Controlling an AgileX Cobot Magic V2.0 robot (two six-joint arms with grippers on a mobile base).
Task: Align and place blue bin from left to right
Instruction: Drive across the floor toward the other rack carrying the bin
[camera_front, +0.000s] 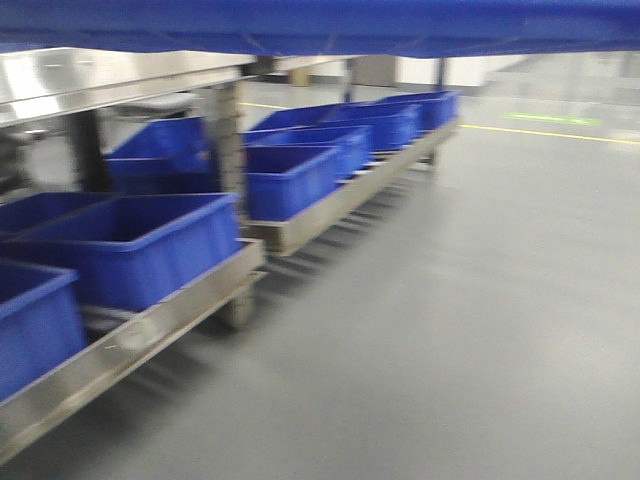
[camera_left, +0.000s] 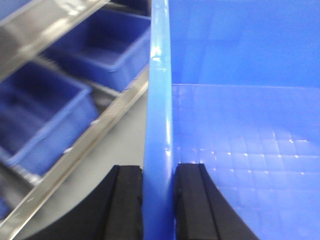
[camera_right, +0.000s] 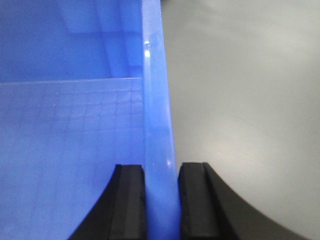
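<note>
- Bin: medium blue and held off the floor. Each claw grips one of its two opposite walls. In the front view it shows as a blue band across the top of the frame.
- Left claw: clenched on the bin's rim, one black pad outside the wall and one inside. The inner floor, moulded in a grid, lies to the right of the rim.
- Right claw: grasping the opposite rim in the same way, with the bin's inside to the left of that rim.
- Rack: low steel rails carrying a row of darker bins. It lies below and to the left of the held bin.
- Floor: grey, with a yellow line far off. The front view is blurred.
</note>
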